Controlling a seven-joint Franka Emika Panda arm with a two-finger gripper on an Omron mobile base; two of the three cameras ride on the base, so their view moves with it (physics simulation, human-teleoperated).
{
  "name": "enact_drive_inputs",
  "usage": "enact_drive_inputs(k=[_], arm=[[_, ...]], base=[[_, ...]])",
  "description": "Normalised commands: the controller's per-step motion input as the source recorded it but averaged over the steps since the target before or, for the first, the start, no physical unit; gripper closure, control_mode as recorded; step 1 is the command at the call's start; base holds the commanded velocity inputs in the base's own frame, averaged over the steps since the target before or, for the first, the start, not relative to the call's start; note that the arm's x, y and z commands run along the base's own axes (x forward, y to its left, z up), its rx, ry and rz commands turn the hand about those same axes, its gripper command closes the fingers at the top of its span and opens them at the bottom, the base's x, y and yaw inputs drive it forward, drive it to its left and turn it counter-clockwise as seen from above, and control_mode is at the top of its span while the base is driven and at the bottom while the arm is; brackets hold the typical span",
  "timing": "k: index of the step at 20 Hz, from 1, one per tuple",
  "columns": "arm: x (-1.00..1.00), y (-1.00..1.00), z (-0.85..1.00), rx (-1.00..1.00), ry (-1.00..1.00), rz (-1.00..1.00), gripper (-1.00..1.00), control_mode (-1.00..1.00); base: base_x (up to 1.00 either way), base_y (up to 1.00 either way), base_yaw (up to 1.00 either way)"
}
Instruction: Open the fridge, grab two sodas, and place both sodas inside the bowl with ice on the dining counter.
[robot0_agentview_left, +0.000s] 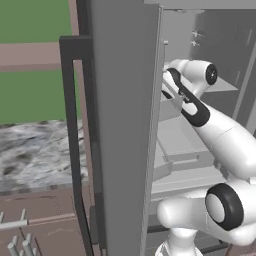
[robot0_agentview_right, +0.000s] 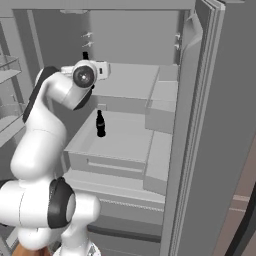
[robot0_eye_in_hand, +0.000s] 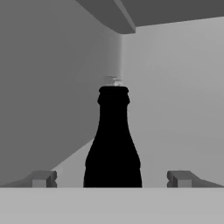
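- Grey shelves and bare walls of the fridge (robot0_agentview_right: 150, 95) interior fill the scene; its doors stand swung open, one steel door edge rising at 12 o'clock in the left base view.
- At 9 o'clock in the right base view, the white arm reaches in over the upper shelf.
- One soda (robot0_agentview_right: 100, 124) stands upright on the middle shelf, just below the wrist; a second dark top (robot0_agentview_right: 85, 55) peeks out behind the wrist on the upper shelf.
- Seen from the hand, a soda (robot0_eye_in_hand: 113, 140) stands dead centre, upright.
- Gripper (robot0_eye_in_hand: 113, 178): jaws spread wide, one fingertip (robot0_eye_in_hand: 43, 178) at 8 o'clock, the other at 4 o'clock, both clear of the bottle.
- Advice: advance straight, keep the bottle centred, close on the broad body rather than the neck, then lift before withdrawing.
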Motion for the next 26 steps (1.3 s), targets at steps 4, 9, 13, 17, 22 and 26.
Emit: enact_drive_inputs(k=[4,9,13,17,22,26], arm=[[0.12,0.00,0.00,0.00,0.00,0.01,-1.00,-1.00],[0.10,0.00,-0.05,0.00,0.00,0.01,-1.00,-1.00],[0.08,0.03,-0.10,0.00,0.00,0.01,1.00,-1.00],[0.06,0.05,-0.07,0.00,0.00,0.00,1.00,-1.00],[0.00,0.00,0.00,0.00,0.00,0.00,1.00,-1.00],[0.00,0.00,0.00,0.00,0.00,0.00,1.00,-1.00]], base=[[0.00,0.00,0.00],[0.00,0.00,0.00],[0.00,0.00,0.00],[0.00,0.00,0.00],[0.00,0.00,0.00],[0.00,0.00,0.00]])
